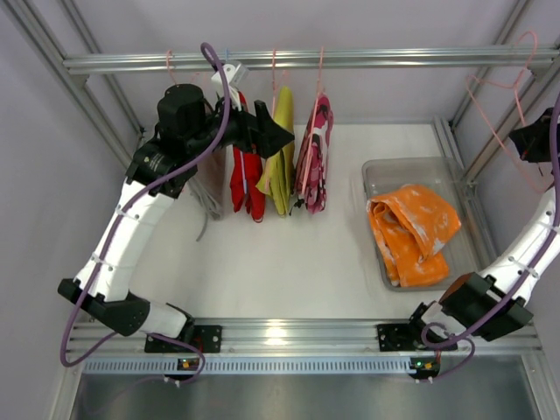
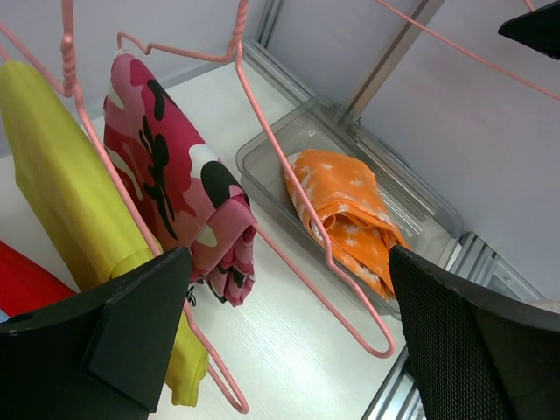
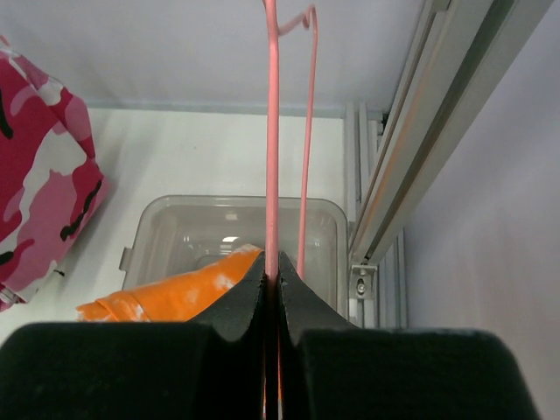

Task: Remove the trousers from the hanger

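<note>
Black fingers of the right gripper [image 3: 272, 278] sit closest to the lens. They are pressed together on the thin wire of an empty pink wire hanger [image 3: 270, 131], held up at the right side of the cell with its hook over the right end of the rail, probably so the bare hanger is out of the way. Directly below that grip lie the orange trousers with white blotches [image 3: 188, 296], crumpled in a clear rectangular plastic bin [image 3: 229, 200] on the white table [image 1: 262, 262]; judging by that, this pair is already off its hanger. The left gripper [image 2: 289, 262] is raised towards the aluminium rail [image 1: 394, 59] with its fingers spread wide, gripping nothing, and it faces the row of hung clothes. Just ahead of it the pink camouflage trousers with black and white patches [image 2: 166, 166] hang folded over a second pink wire hanger [image 2: 262, 131], beside a yellow cloth garment [image 2: 52, 175] and a red one [image 2: 26, 280]. That pair looks like the next to come off; the spread fingers seem set to close on cloth or wire, though which I cannot tell.
</note>
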Motion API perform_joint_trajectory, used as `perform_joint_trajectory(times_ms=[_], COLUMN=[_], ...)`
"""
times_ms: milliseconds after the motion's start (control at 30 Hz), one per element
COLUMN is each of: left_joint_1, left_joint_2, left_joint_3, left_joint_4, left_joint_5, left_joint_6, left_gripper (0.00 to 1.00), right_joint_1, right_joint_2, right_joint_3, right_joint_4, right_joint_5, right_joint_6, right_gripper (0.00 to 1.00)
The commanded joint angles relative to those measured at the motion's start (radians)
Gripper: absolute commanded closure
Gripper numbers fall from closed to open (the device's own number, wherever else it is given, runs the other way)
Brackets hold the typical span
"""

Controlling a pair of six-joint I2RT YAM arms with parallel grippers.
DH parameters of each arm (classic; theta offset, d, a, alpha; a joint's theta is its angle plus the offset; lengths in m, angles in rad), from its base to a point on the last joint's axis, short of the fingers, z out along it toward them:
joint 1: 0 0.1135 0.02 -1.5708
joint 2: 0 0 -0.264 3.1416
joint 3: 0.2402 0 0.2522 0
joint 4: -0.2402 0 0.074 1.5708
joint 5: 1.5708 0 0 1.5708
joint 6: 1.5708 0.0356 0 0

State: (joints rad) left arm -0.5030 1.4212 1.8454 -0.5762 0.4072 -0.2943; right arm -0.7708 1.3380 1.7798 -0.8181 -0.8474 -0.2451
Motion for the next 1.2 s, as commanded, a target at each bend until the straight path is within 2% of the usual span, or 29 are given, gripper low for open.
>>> perform_joint_trajectory(times_ms=[0,233,533,600,633,700,733,800,867,900,933,1000,1167], left_joint_1=[0.011,0.014,0.018,0.020,0.020,0.024,0.026,0.026,0.030,0.035,0.035,0.038,0.064], left_joint_2=[-0.038,-0.034,-0.025,-0.025,-0.027,-0.033,-0.036,-0.039,-0.044,-0.050,-0.054,-0.067,-0.091], left_joint_3=[-0.012,-0.023,-0.025,-0.025,-0.025,-0.035,-0.040,-0.046,-0.054,-0.057,-0.064,-0.072,-0.094], left_joint_4=[0.045,0.052,0.053,0.047,0.044,0.048,0.050,0.053,0.061,0.064,0.064,0.067,0.073], left_joint_5=[0.010,0.013,0.018,0.015,0.016,0.033,0.051,0.070,0.102,0.110,0.113,0.116,0.120], left_joint_6=[-0.012,-0.019,-0.022,-0.020,-0.023,-0.029,-0.038,-0.045,-0.049,-0.057,-0.060,-0.059,-0.066], left_gripper=[0.01,0.01,0.01,0.01,0.01,0.01,0.01,0.01,0.01,0.01,0.01,0.01,0.01], right_joint_1=[-0.013,-0.013,-0.013,-0.013,-0.013,-0.013,-0.013,-0.013,-0.013,-0.013,-0.013,-0.013,-0.012], right_joint_2=[0.027,0.078,0.141,0.130,0.124,0.095,0.081,0.038,0.009,-0.022,-0.040,-0.091,-0.163], right_joint_3=[0.001,0.007,0.027,0.012,0.000,-0.014,-0.028,-0.031,-0.031,-0.030,-0.028,-0.028,0.016], right_joint_4=[0.068,0.160,0.146,0.139,0.134,0.120,0.116,0.094,0.071,0.063,0.059,0.068,0.093], right_joint_5=[-0.091,-0.062,-0.051,-0.048,-0.053,-0.073,-0.084,-0.116,-0.130,-0.142,-0.145,-0.150,-0.179], right_joint_6=[-0.047,0.030,-0.011,-0.028,-0.045,-0.059,-0.063,-0.069,-0.057,-0.046,-0.033,0.027,0.174], right_gripper=[1.00,1.00,0.98,0.88,0.74,0.59,0.47,0.34,0.25,0.14,0.09,0.00,0.01])
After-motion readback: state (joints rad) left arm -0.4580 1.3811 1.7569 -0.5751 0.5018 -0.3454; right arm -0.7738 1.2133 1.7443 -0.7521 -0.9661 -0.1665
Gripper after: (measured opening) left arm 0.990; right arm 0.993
